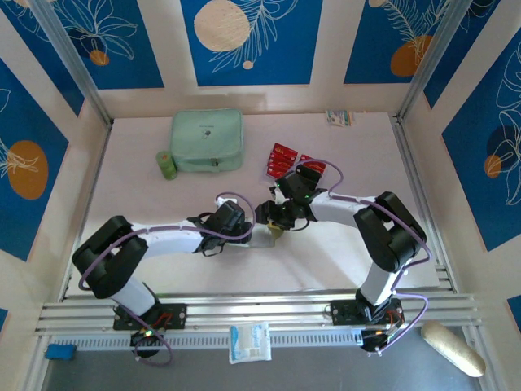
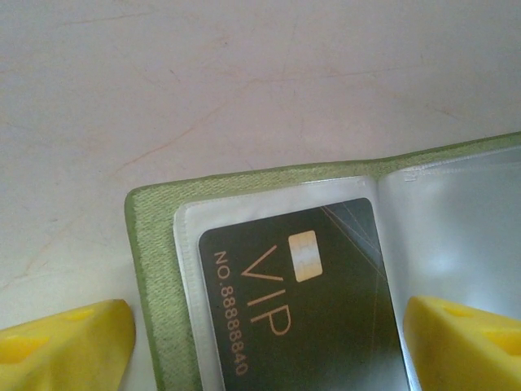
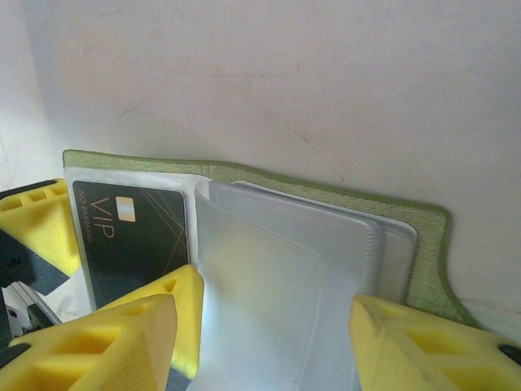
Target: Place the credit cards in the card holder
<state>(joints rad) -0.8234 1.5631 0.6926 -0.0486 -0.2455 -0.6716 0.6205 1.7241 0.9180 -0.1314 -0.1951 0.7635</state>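
Observation:
The olive-green card holder (image 2: 159, 244) lies open on the table, its edge (image 3: 423, 252) also seen from the right wrist. A black VIP credit card (image 2: 326, 309) sits in its left clear pocket (image 3: 134, 236). My left gripper (image 2: 269, 314) is open, with its yellow fingers (image 2: 69, 346) on either side of that page. My right gripper (image 3: 260, 314) is open around the upright clear sleeves (image 3: 277, 277). In the top view both grippers (image 1: 259, 232) (image 1: 274, 217) meet mid-table and hide most of the holder. Red credit cards (image 1: 285, 159) lie behind the right arm.
A large mint-green zip case (image 1: 207, 140) sits at the back left, with a small green roll (image 1: 167, 165) beside it. A small packet (image 1: 339, 118) lies by the back wall. Metal frame rails (image 1: 415, 179) border the table.

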